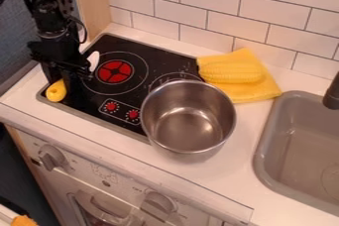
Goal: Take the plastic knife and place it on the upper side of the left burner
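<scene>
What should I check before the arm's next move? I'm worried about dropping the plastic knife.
1. Knife at the hand: ok; yellow handle end just below it, white blade on its right in the picture.
2. Knife held firmly: cannot tell; its middle is hidden.
3. Knife lifted off the stove: cannot tell from this angle.
4. Whole knife at the upper side of the left burner: not ok; the handle is over by the stove's left corner.
5. Pot off the left burner: ok; it stands to the right.
6. Corn and yellow cloth off that burner: ok; both farther right.
</scene>
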{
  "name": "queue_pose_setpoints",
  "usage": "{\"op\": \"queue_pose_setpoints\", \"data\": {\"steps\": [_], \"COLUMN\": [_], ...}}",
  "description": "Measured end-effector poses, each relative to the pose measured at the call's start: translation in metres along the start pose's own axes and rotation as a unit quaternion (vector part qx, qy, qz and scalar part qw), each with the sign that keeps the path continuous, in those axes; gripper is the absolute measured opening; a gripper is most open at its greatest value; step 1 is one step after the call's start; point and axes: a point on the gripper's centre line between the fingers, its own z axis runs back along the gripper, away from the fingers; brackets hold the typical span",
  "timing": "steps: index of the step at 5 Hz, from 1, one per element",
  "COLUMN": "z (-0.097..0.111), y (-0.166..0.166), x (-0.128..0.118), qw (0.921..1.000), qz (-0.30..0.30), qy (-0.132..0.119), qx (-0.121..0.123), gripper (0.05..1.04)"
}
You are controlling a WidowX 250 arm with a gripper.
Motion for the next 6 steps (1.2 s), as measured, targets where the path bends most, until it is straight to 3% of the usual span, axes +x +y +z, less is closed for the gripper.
{"op": "queue_pose_setpoints", "data": {"steps": [1, 3, 4, 5, 6], "z": [0.002, 0.042, 0.066, 0.084, 0.099], "y": [-0.001, -0.003, -0.01, -0.012, -0.02], "x": [-0.003, 0.009, 0.018, 0.022, 0.028], "qw": [0.9998, 0.9959, 0.9844, 0.9667, 0.9334], "qz": [-0.019, -0.071, -0.147, -0.228, -0.329], "qy": [0.003, -0.056, -0.095, -0.114, -0.14], "qx": [0.004, -0.005, -0.023, -0.025, -0.027], "gripper": [0.374, 0.374, 0.374, 0.374, 0.374]}}
